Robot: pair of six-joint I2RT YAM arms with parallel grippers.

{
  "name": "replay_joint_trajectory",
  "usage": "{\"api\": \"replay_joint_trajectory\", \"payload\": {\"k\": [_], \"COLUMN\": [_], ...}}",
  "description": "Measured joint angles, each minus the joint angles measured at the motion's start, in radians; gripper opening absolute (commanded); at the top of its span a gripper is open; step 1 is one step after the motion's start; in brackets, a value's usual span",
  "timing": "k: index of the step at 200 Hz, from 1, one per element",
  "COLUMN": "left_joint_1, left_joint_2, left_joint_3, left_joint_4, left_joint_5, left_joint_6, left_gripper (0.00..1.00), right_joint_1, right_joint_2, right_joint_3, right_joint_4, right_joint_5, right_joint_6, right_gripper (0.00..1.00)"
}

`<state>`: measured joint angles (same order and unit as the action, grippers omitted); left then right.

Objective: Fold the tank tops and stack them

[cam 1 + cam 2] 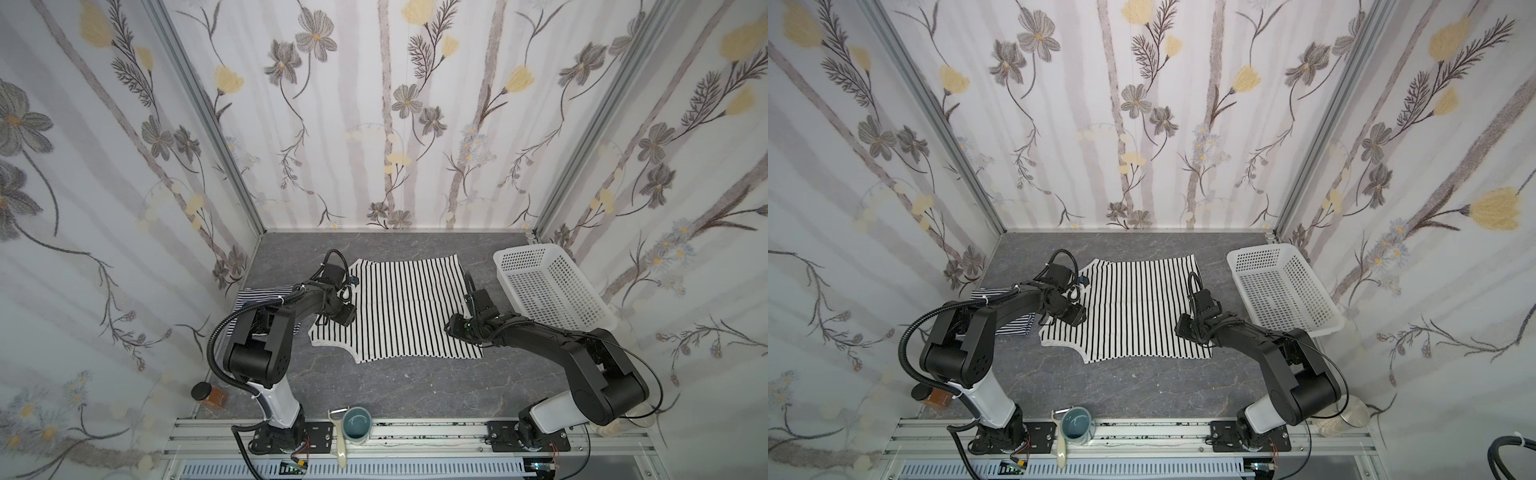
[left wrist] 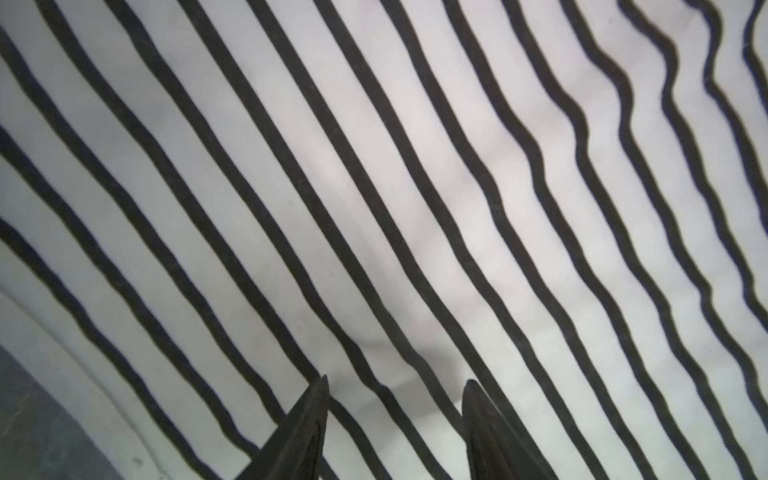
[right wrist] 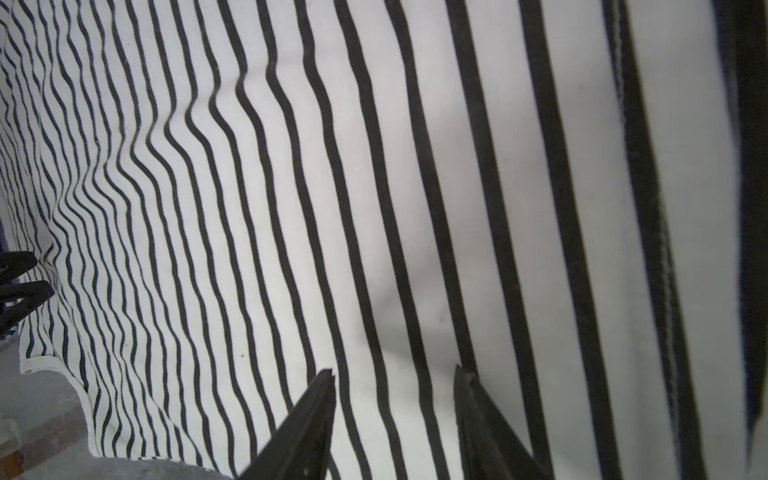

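Two tops: wide-striped tank top (image 1: 407, 307) spread flat on the desk (image 1: 415, 386); fine-striped tank top (image 1: 249, 296) just left of it, partly under the left arm (image 1: 286, 309).
Edges: spread top's right hem near the basket (image 1: 552, 286), not touching.
Room: bare desk in front of the top.
Pose: both arms bent low over the spread top, right arm (image 1: 540, 332) at its right hem.
Grip: left jaws and right jaws each half open, empty.

white top with wide black stripes (image 1: 399, 307) lies spread flat mid-tabletop, faintly rippled. fine navy-striped top (image 1: 257, 297) sits folded on my left, just beside it, partly hidden.
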<state>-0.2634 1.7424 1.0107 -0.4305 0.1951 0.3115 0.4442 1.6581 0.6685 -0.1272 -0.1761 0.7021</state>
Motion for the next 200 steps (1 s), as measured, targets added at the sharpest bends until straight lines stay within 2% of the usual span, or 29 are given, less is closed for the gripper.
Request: {"api": "replay_joint_trajectory", "payload": {"k": [67, 106, 144, 200], "left_joint_1": [0.0, 0.001, 0.001, 0.002], "left_joint_2": [-0.005, -0.013, 0.032, 0.323], "left_joint_3": [-0.027, 0.008, 0.183, 0.567], "left_joint_4": [0.025, 0.014, 0.02, 0.033], "left_joint_5": [-0.035, -0.038, -0.034, -0.036], "left_joint_6": [0.004, 0.005, 0.005, 0.003], "left_gripper": [0.54, 0.55, 0.55, 0.55], "right_joint_1": [0.029, 0.037, 0.009, -0.026], "right_joint_2": [-0.116, -0.175, -0.172, -0.126], "right_joint_3": [-0.105, -0.095, 0.012, 0.108], "right_joint_4": [0.01, -0.05, -0.064, -0.093], "right_joint_5": [0.005, 0.006, 0.019, 0.051], "right_joint_6": [0.045, 0.067, 0.063, 0.048], "right_gripper": [0.49, 0.49, 0.49, 0.49]}}
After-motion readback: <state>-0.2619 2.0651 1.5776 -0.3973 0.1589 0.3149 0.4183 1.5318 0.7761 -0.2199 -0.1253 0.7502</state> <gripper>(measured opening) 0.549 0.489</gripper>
